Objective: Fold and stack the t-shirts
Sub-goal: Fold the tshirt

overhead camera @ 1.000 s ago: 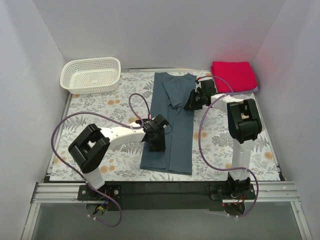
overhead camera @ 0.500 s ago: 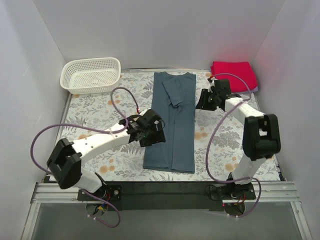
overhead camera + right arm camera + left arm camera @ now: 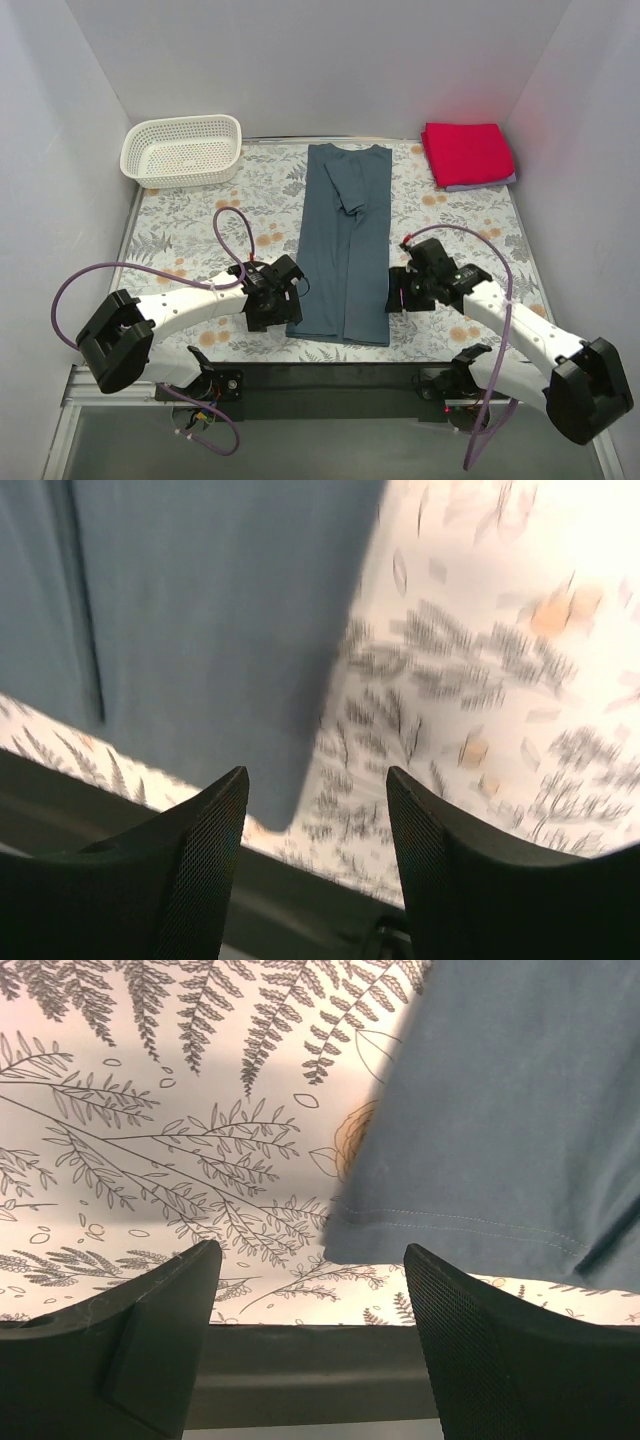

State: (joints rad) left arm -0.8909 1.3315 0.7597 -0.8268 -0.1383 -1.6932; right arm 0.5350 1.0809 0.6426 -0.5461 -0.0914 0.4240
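Lab test cell: plain white panel walls boxing floral-covered table, aluminium rail at near edge.

The worktop has a leaf-and-flower print. A blue-grey t-shirt, folded into a long strip, lies flat on it between the left pincer and the right pincer, with a near hem corner just beside each. Well beyond the left pincer, at the far left corner, stands a white basket. Well beyond the right pincer, at the far right corner, lies a folded lavender t-shirt with a folded red t-shirt on top.
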